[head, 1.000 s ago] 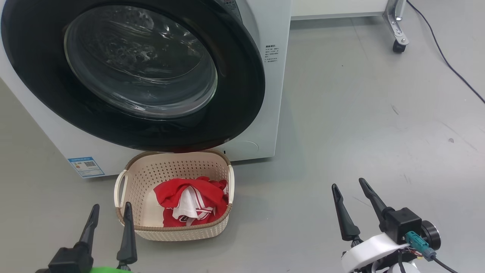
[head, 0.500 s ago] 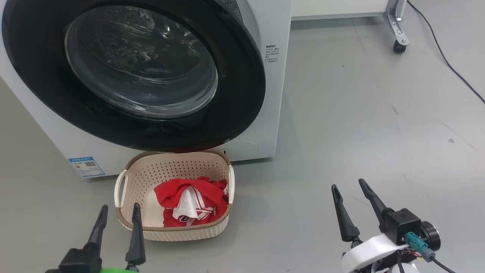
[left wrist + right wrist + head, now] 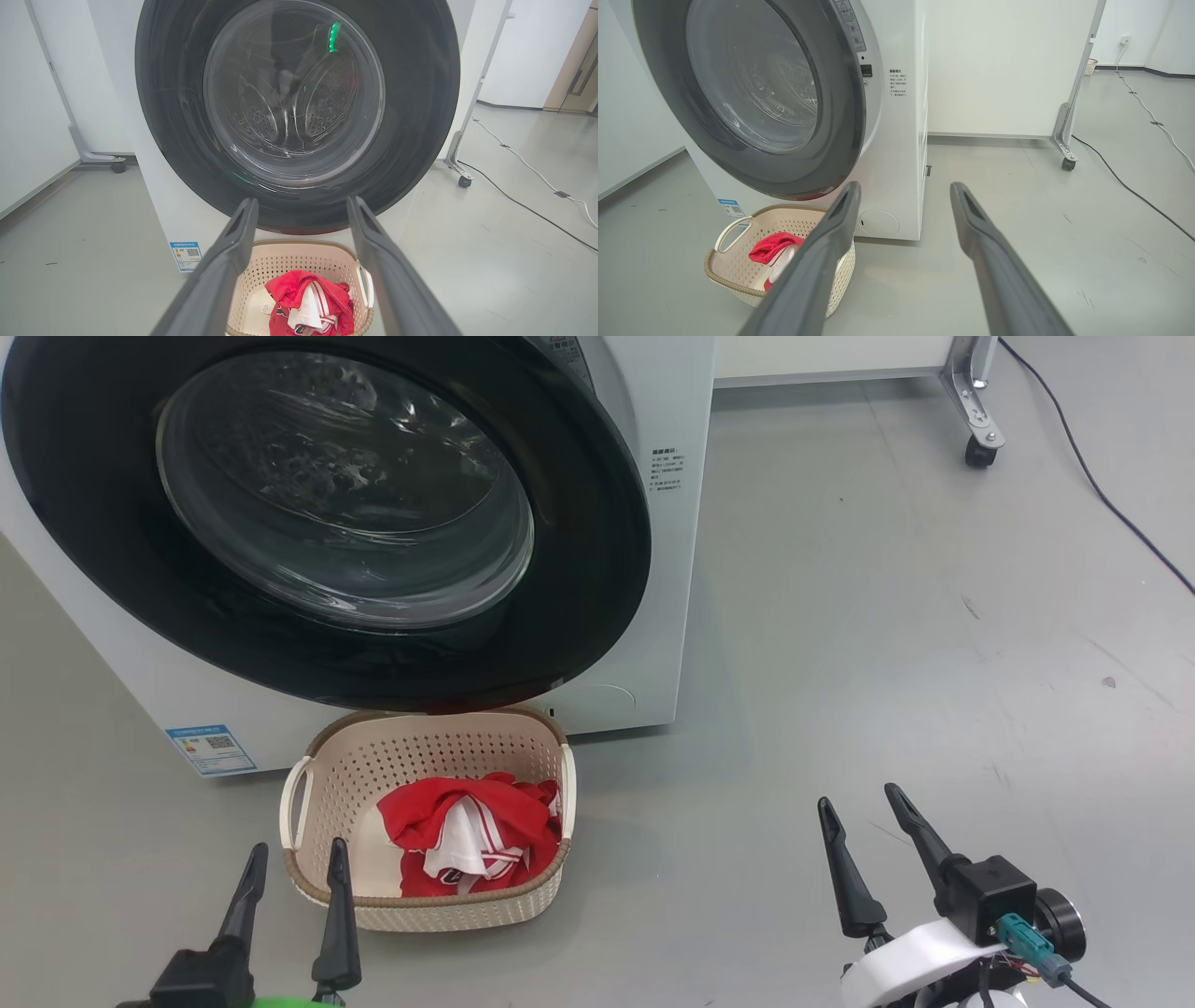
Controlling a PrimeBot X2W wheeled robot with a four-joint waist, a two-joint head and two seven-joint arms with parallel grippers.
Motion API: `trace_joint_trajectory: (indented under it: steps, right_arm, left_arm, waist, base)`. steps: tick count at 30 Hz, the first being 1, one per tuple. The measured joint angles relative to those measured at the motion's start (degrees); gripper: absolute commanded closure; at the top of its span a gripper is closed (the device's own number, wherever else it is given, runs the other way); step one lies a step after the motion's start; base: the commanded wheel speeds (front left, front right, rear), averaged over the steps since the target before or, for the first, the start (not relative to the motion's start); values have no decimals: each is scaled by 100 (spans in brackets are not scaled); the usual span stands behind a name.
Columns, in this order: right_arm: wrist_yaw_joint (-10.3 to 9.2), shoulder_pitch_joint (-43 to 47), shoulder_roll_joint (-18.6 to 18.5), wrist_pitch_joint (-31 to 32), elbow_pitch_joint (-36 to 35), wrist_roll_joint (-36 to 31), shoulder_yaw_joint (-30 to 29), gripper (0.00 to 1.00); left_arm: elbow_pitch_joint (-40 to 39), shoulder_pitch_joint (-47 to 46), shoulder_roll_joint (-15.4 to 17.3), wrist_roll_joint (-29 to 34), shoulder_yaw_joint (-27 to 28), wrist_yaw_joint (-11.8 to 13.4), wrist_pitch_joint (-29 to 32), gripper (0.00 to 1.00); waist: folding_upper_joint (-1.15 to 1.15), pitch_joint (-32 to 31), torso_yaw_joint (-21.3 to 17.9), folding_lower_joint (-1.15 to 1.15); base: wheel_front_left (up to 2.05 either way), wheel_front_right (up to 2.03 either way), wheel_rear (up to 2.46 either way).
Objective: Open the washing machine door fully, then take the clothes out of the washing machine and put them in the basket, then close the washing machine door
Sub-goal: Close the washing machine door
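The left end effector point(image 3: 299, 846) hangs low over the floor point(image 3: 887, 616) with its two dark fingers apart and nothing between them. Just ahead of it, slightly to its right, sits the basket point(image 3: 448, 915). In the head view the tip of the right-hand finger overlaps the basket's near left corner, but I cannot tell whether it touches. In the left wrist view the basket lies low between the two fingers, beyond their tips.

The clothes point(image 3: 467, 826) lie bunched inside the basket, towards the side farther from the left end effector, red with white folds and stripes showing on top.

Beyond the basket, straight ahead of the left end effector, stands the washing machine point(image 3: 681, 616). Its door point(image 3: 597, 569) stands ajar, swung out from the front. The black rim overhangs the basket's far edge, and the steel drum with its holes shows through the glass. A small blue label point(image 3: 210, 749) sits low on the white front, ahead of the left end effector and to its left.

The right end effector point(image 3: 857, 794) is also spread wide and empty, over bare floor. The basket and the machine are well off to its left. Far ahead and to its right are a wheeled frame leg point(image 3: 977, 453) and a dark cable point(image 3: 1102, 499) running across the floor.
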Motion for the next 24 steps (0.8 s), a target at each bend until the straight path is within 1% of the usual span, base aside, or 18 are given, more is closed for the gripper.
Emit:
trace_joint_trajectory:
  steps: [1,2,3,4,5,13,19,24]
  right_arm:
    - [0,0,1,0,0,0,0,0]
    - [0,0,1,0,0,1,-1,34]
    - [0,1,1,0,0,0,-1,79]
    - [0,1,1,0,0,1,-1,94]
    - [1,2,2,0,0,0,-2,100]
    - [11,30,3,0,18,1,1,100]
    - [69,26,-9,0,27,1,1,100]
    - [124,-40,-94,0,21,-56,-3,100]
  left_arm:
    - [3,2,-12,2,4,0,0,0]
    - [4,2,-16,2,5,0,0,0]
    - [4,2,-22,3,10,0,0,0]
    - [8,3,-25,13,11,1,0,0]
    - [14,3,-27,38,10,1,0,0]
    - [34,8,-71,55,2,1,0,0]
    - [26,8,-107,94,-76,23,0,0]
    - [-29,5,-127,108,-112,23,0,0]
  waist:
    - [0,-7,0,0]
    - [0,-10,-1,0]
    - [0,-14,-1,0]
    - [0,-17,-1,0]
    - [0,-20,-1,0]
    - [0,-32,10,0]
    - [0,5,53,0]
    - [0,96,114,0]
  base:
    - [0,0,0]
    - [0,0,0]
    - [0,0,0]
    - [0,0,0]
    - [0,0,0]
    - [0,0,0]
    - [0,0,0]
    - [0,0,0]
